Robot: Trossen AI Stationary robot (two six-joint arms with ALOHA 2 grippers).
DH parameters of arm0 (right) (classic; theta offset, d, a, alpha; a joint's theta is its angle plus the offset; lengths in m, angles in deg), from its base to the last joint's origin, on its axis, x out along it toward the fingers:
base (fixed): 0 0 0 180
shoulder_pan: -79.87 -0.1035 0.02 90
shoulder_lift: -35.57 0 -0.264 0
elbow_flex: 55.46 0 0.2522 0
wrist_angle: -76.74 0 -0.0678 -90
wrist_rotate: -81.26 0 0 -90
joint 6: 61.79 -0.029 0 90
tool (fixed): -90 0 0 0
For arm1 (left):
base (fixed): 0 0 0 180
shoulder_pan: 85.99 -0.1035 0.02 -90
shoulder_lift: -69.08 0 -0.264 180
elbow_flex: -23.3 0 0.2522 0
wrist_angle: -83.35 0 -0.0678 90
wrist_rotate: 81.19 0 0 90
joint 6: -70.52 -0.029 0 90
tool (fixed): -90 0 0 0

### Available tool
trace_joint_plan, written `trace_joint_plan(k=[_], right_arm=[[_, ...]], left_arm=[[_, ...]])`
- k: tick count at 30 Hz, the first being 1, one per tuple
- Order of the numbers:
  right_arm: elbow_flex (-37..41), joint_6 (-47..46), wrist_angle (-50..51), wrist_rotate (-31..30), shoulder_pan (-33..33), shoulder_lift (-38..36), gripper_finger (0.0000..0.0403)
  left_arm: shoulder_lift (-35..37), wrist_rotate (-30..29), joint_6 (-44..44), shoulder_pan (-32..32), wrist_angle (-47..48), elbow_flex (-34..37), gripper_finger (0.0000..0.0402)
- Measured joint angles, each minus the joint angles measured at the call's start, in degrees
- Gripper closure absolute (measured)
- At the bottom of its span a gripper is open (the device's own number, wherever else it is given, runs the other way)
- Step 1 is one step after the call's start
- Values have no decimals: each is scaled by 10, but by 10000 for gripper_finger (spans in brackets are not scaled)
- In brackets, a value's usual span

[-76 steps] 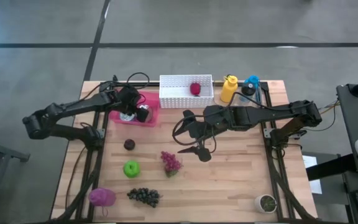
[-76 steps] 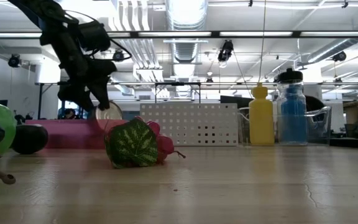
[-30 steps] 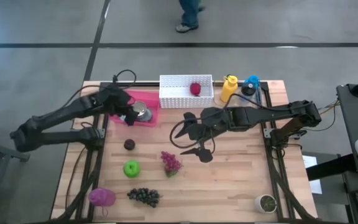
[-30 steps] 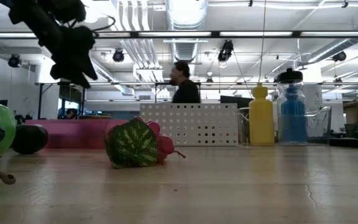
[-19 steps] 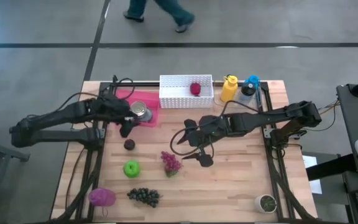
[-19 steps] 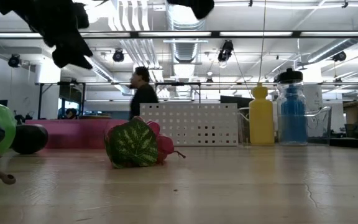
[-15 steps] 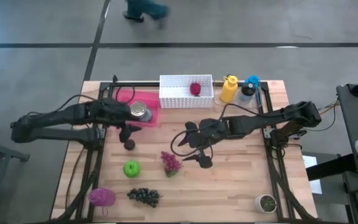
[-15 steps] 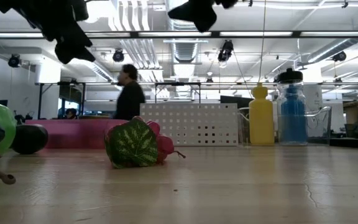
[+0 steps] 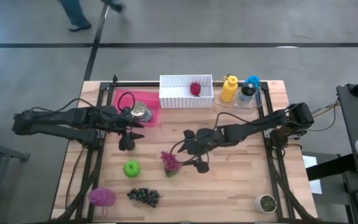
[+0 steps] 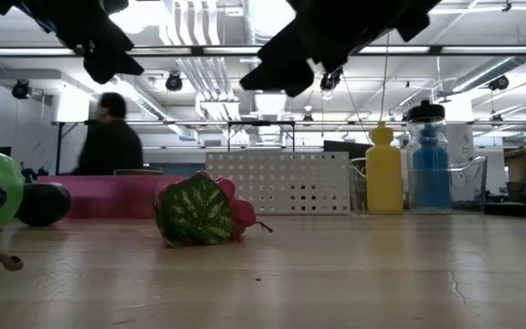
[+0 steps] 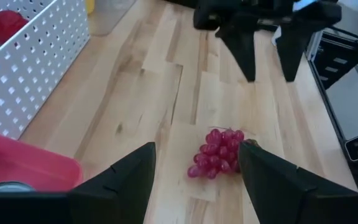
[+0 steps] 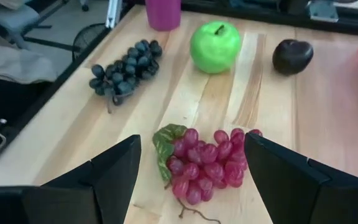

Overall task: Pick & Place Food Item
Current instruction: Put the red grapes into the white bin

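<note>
I have the right gripper just beside the red grapes, fingers spread wide, nothing held. Through its wrist camera the grapes sit dead ahead between the fingers, long axis crosswise to the approach, leaf end toward the table's near edge. Left gripper hovers by the dark plum, open and empty, farther from the grapes. Right arm is clearly the nearer one; my guess is a short push forward and down, then close.
</note>
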Motion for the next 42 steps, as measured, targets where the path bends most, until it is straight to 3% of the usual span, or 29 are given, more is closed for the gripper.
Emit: trace_joint_plan(k=[16, 31, 42], right_arm=[[-57, 11, -1, 1, 16, 100, 151], [-112, 0, 3, 8, 31, 192, 172], [-105, 1, 1, 17, 34, 190, 196]], left_arm=[[0, 0, 0, 2, -70, 53, 176], [0, 0, 1, 6, -65, 67, 181], [0, 2, 1, 7, -65, 68, 184]])
